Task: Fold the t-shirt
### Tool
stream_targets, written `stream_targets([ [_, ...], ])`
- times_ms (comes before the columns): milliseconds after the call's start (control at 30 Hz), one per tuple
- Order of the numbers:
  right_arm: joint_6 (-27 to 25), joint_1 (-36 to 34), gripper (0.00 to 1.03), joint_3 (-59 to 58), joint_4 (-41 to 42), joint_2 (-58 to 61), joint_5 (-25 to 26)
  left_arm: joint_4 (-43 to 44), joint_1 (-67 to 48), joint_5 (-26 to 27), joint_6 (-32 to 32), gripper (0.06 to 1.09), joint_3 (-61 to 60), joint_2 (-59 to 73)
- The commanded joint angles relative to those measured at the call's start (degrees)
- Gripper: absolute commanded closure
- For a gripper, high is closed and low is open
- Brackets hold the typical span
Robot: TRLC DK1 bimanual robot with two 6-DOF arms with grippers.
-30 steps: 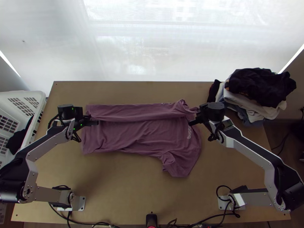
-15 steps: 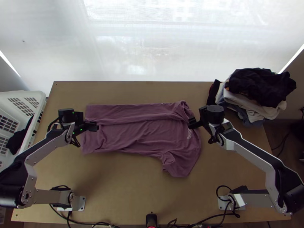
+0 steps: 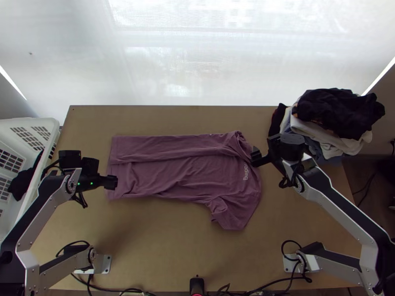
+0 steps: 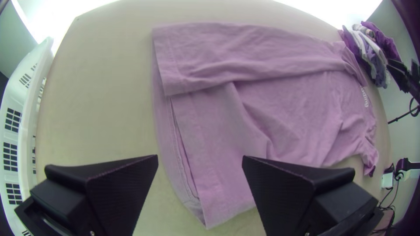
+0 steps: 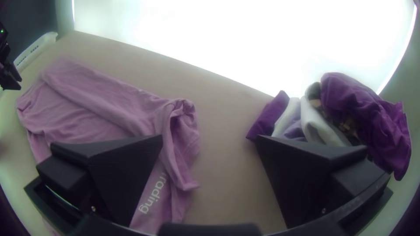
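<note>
One empty left gripper (image 3: 112,182), its fingers parted, hangs at the hem end of the t-shirt (image 3: 173,172), whose long axis runs left to right across the table (image 3: 163,246), far side folded inward. The near sleeve (image 3: 220,211) juts toward the bases, closer to the right gripper (image 3: 256,155), which is also released, at the collar end; the next fold likely wants left on the near hem corner, right on that sleeve.

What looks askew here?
The t-shirt is bunched at one end of its folded-over far side, and its near sleeve is crumpled, not flat. The clothes pile is loosely heaped. No damage visible.
</note>
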Motion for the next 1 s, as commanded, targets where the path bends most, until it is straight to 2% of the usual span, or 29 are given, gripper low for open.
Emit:
stream_targets([
  [0,0.9,0.3,0.05,1.6,-8.4,-6.0,-0.3,-5.5,1.7,0.5,1.8,0.17,-3.4,-3.6],
  [167,0.9,0.2,0.05,1.6,-11.9,-9.4,-0.4,-6.6,0.8,0.6,1.6,0.24,-4.1,-3.2],
  [400,1.5,0.2,0.05,1.1,-14.5,-11.4,-0.8,-9.5,0.0,0.8,1.5,0.25,-4.1,-3.0],
  [467,1.7,0.3,0.05,1.1,-14.9,-11.9,-0.9,-10.1,0.0,1.1,1.6,0.29,-4.2,-3.0],
  [600,1.6,0.6,0.05,1.2,-16.3,-12.6,-1.3,-9.9,-0.4,2.0,1.3,0.29,-5.0,-2.7],
  [967,1.3,3.2,0.05,1.1,-20.0,-14.5,-2.0,-3.8,-1.2,4.4,1.0,0.6,-6.9,0.6],
])
